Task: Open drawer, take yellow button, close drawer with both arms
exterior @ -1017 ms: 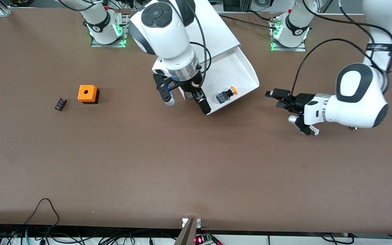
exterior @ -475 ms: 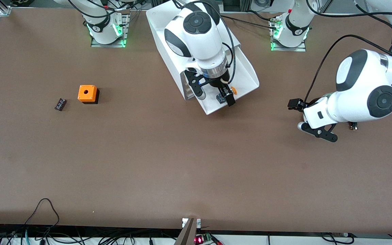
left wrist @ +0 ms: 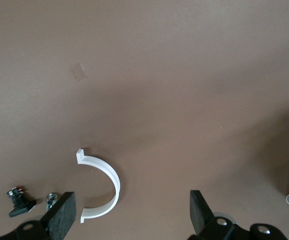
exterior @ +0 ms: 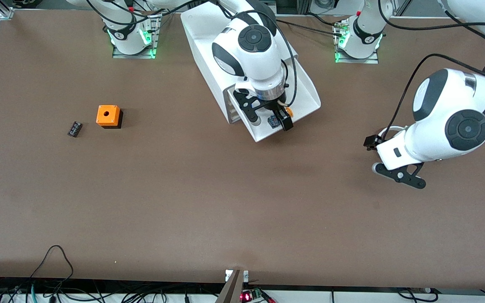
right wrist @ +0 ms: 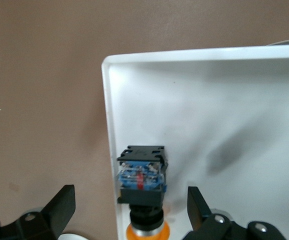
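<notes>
Left gripper [left wrist: 129, 220] jaws wide over a white curved clip [left wrist: 104, 186] on the table [left wrist: 184, 75]

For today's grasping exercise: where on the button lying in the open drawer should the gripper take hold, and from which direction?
Grip the button across its square dark body, coming straight down. It lies on its side close to the drawer wall, between the right gripper's open fingers.

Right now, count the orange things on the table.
2: the orange box toward the right arm's end, and the button's cap in the open drawer. Others may be hidden.
</notes>
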### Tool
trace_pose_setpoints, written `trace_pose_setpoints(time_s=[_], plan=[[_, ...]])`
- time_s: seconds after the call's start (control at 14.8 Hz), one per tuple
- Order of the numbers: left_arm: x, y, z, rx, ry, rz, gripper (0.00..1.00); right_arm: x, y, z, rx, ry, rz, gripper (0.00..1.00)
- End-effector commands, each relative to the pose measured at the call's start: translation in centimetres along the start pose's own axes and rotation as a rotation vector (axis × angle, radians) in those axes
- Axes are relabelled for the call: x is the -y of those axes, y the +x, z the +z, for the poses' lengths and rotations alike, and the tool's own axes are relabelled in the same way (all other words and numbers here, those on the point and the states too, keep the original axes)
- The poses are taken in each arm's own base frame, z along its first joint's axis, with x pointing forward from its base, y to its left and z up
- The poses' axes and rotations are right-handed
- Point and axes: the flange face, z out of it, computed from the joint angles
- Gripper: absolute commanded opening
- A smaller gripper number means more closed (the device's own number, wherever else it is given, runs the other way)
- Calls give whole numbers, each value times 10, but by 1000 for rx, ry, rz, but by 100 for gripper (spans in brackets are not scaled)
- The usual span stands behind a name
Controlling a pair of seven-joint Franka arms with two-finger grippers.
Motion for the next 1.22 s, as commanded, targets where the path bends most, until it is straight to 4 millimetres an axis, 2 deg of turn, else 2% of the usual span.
trace_pose_setpoints(time_s=[0.0,0.14,0.2,0.34,0.41,0.47,0.68,0.95,1.02,1.15], plan=[[2,11,0,-2,13,-9,100,-5,-3,5,-22,-11,-32,94],[1,12,1,-1,13,-9,100,-6,-3,6,-22,-18,-41,73],[2,11,1,-1,12,-10,100,-6,-3,6,-21,-20,-40,58],[2,12,1,-1,8,-20,100,-5,-1,5,-16,-20,-36,18],[3,11,1,-1,6,-47,100,-4,-1,3,-14,-18,-35,4],[3,11,0,-3,7,-89,100,-4,-2,1,-13,-15,-36,0],[1,11,1,0,6,-158,100,-6,-5,-3,-24,-22,-45,0],[0,12,2,-1,-16,-158,100,4,-9,-48,-26,-20,-79,0],[-2,12,2,-1,-32,-153,100,5,-6,-49,-31,-33,-104,0],[-4,12,-4,-12,-32,-142,100,10,4,-77,-27,-2,-156,0]])
